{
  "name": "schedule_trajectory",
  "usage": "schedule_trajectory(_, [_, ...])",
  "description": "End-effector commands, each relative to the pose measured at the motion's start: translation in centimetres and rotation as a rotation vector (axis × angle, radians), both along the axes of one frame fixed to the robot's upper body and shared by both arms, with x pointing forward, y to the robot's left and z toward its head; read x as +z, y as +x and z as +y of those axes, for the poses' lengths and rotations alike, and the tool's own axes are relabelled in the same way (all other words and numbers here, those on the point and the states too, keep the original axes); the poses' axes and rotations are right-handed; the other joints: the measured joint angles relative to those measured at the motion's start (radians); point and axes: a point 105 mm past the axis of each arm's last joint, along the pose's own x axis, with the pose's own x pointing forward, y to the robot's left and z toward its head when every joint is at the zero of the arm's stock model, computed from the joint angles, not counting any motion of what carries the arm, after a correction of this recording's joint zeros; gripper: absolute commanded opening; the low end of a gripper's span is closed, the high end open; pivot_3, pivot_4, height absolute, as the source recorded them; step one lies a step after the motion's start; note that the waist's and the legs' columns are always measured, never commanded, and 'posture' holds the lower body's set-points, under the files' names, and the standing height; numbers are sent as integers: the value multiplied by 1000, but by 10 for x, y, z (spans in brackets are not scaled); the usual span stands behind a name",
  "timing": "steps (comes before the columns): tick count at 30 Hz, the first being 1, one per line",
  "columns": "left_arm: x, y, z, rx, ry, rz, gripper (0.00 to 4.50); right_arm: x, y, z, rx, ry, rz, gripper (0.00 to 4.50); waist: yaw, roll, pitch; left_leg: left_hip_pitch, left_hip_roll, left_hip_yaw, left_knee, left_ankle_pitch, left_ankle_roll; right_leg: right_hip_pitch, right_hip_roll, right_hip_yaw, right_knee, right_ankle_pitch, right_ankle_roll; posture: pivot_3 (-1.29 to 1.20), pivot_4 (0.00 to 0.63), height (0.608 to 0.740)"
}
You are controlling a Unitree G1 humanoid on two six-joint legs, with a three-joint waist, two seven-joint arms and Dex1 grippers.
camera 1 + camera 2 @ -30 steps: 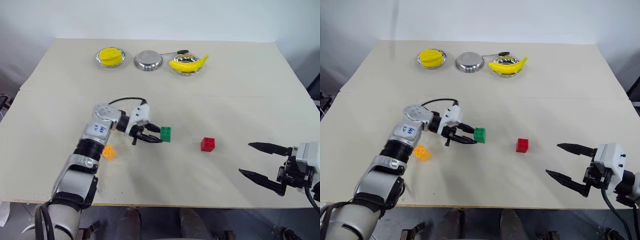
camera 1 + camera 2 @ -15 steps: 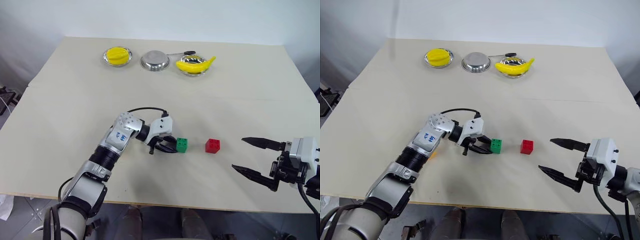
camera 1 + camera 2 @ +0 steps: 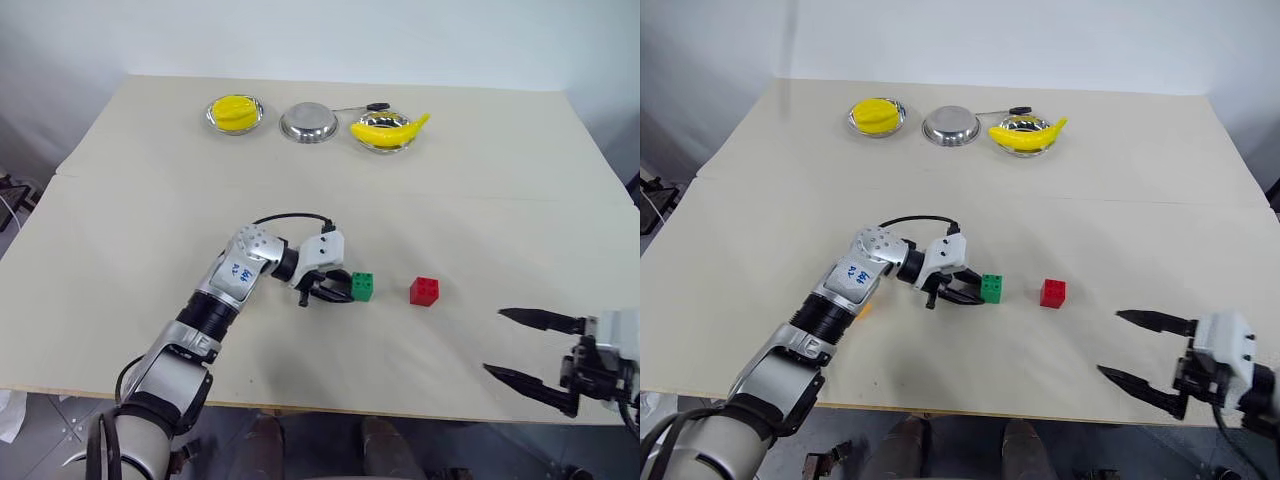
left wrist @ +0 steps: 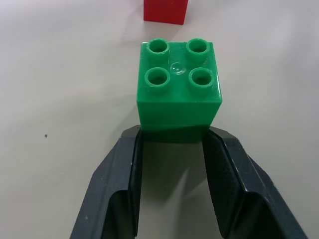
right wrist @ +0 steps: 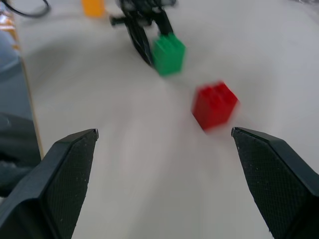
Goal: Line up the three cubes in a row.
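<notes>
While your left pincer point(image 4: 172, 144) lies low over the counter point(image 3: 470, 190), its two black fingertips point(image 4: 130, 149) sit at the near face of the green cube point(image 3: 362, 286). They are parted about as wide as that cube, with the tips right at its lower corners; whether they press it you cannot tell. The green cube stands flat on the counter, studs up. Just beyond it, toward your right, stands the red cube point(image 3: 424, 291), also studs up, with a clear gap between the two. The orange cube point(image 5: 92, 7) lies behind the left arm, well apart from the other two, and you see only a part of it. Your right pincer point(image 3: 530, 350) hangs near the front right edge of the counter, fingers spread wide with nothing between them, pointing toward the red cube. Along the far side stand two steel bowls point(image 3: 308, 123) with an upturned steel pan between them, the bowls holding yellow fruit point(image 3: 390, 127).
</notes>
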Motion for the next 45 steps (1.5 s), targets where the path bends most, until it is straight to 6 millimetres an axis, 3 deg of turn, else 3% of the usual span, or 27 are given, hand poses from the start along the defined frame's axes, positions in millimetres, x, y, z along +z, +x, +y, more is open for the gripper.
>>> schedule_trajectory(1, [6,-2,1,2,-29,3,2975,6,0,-6,-2,-13,-17,4500,-2,0,0,0,0,0,0,0,0,0,0,0,0,0,0,0,150,740])
schedule_trajectory(6, [36,-7,0,-89,-166,-43,4481,14,9,4,35,8,-42,4500,-1,1,0,0,0,0,0,0,0,0,0,1,0,0,0,0,150,740])
schedule_trajectory(13, [102,-1,48,-200,-370,-165,4481,22,22,17,105,47,-33,4500,-1,1,1,-1,0,0,0,0,-1,-1,0,0,0,0,0,0,150,740])
schedule_trajectory(16, [122,3,82,-173,-443,-198,4481,26,30,20,118,63,-19,4500,-4,1,0,0,0,0,0,0,0,-1,0,0,0,0,0,0,150,740])
schedule_trajectory(18, [128,18,126,10,-451,-286,4481,32,39,22,112,87,-30,4500,-15,1,0,0,0,0,0,0,0,-1,0,0,0,0,0,0,150,740])
schedule_trajectory(22, [115,22,198,297,-416,-252,4481,39,49,29,144,88,-88,4500,-29,1,1,-1,0,0,-2,0,0,-3,0,0,0,0,0,0,150,740])
schedule_trajectory(23, [105,16,224,399,-406,-235,4481,41,51,35,169,91,-110,4500,-31,1,1,-1,0,0,-2,0,0,-3,0,0,0,0,0,0,150,740])
schedule_trajectory(26, [85,-9,273,568,-390,-197,4481,43,53,47,229,101,-131,4500,-51,1,1,-1,1,1,-5,0,0,-5,-1,0,0,0,-1,0,150,740])
schedule_trajectory(30, [64,-44,305,681,-359,-136,4481,44,51,58,298,97,-134,4500,-49,1,1,-1,3,0,-5,0,-1,-7,-1,-3,3,-1,-3,0,150,740])
schedule_trajectory(35, [43,-86,331,821,-334,-87,4481,49,50,71,367,108,-151,4500,-37,1,1,-1,4,-2,-4,0,1,-6,-1,-5,6,-2,-4,0,150,740])
schedule_trajectory(38, [30,-107,333,850,-308,-57,4481,51,50,75,387,125,-152,4500,-34,1,1,0,4,-1,-5,-1,2,-6,-1,-6,6,-2,-5,0,150,740])
schedule_trajectory(41, [25,-114,322,839,-312,-50,4481,51,53,75,382,133,-147,4500,-22,1,1,0,4,-1,-6,-1,2,-6,-1,-6,5,-2,-5,0,150,740])
schedule_trajectory(45, [15,-113,267,728,-335,-42,4481,45,51,74,396,115,-123,4500,-17,1,1,-1,4,-2,-7,-1,2,-5,-1,-7,3,-2,-5,0,150,740])
